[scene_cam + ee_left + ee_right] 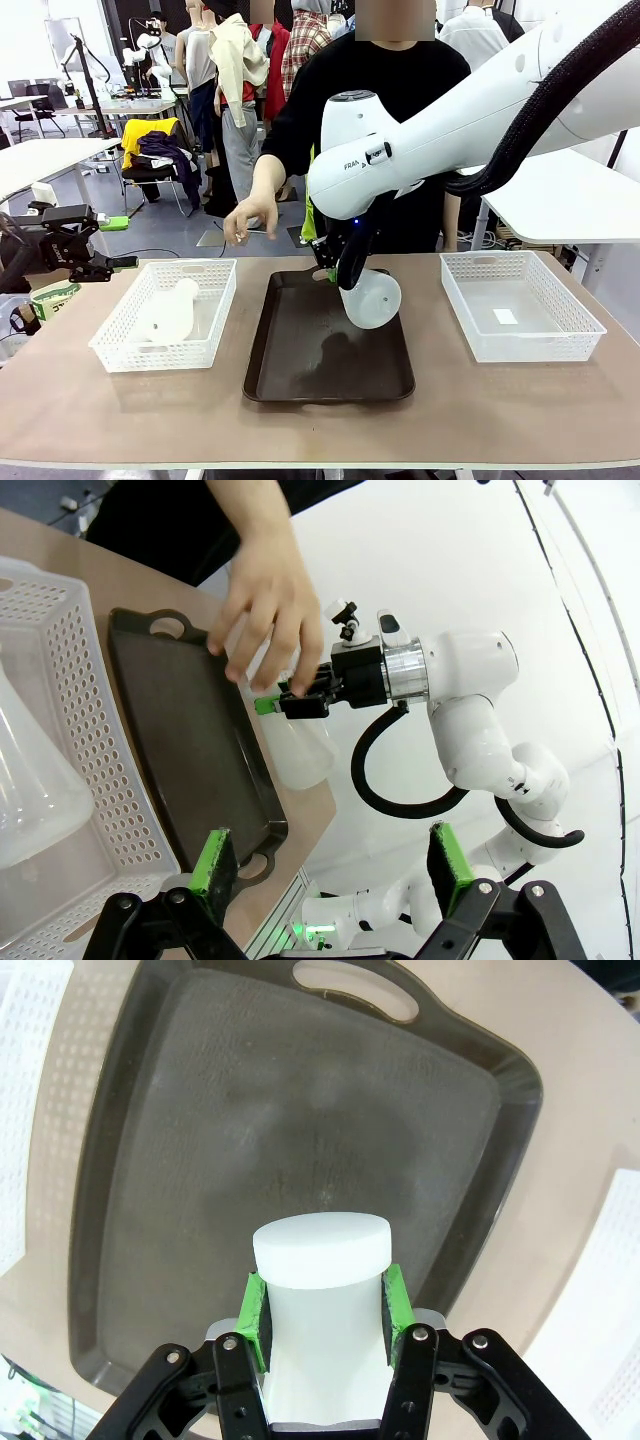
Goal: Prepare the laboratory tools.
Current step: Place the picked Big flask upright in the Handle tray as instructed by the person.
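My right gripper is shut on a frosted white flask, which hangs tilted a little above the dark brown tray. In the right wrist view the green pads press both sides of the flask, whose flat end points at the tray. A second flask lies on its side in the left white basket. My left gripper hovers open above the table's left end, its pads wide apart around nothing. From there I see the right gripper with its flask.
A person stands at the far side, one hand hanging over the tray's far left corner, close to the held flask. A white basket with nothing in it stands at the right. Bare tabletop runs along the near edge.
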Robot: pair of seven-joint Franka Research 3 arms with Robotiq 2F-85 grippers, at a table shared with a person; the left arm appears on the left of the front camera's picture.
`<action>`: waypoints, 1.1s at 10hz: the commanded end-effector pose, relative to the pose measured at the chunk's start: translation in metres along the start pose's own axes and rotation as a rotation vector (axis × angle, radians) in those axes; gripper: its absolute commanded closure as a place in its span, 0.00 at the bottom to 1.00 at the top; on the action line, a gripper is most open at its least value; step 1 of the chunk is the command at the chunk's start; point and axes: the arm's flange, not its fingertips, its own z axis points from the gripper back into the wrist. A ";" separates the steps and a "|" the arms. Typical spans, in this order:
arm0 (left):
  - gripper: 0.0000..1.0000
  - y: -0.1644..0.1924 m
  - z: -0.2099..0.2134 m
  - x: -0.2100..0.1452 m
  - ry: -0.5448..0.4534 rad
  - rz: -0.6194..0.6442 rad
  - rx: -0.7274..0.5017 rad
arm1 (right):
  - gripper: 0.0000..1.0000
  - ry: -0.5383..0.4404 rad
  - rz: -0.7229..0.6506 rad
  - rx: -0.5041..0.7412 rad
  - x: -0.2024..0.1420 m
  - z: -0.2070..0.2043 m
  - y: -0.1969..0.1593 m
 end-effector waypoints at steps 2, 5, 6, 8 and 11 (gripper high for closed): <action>0.00 0.000 -0.001 0.001 -0.025 -0.008 -0.026 | 1.00 -0.004 -0.006 0.003 0.001 0.000 0.000; 0.00 0.000 -0.001 0.001 -0.025 -0.008 -0.026 | 1.00 -0.096 0.082 0.043 -0.001 0.008 0.001; 0.00 0.000 -0.001 0.001 -0.025 -0.008 -0.026 | 1.00 -0.123 0.105 0.067 -0.002 0.012 0.001; 0.00 0.000 -0.001 0.001 -0.025 -0.008 -0.026 | 1.00 -0.209 0.199 0.189 -0.003 0.019 -0.001; 0.00 0.000 -0.001 0.001 -0.025 -0.008 -0.026 | 1.00 -0.343 0.337 0.385 -0.003 0.023 -0.008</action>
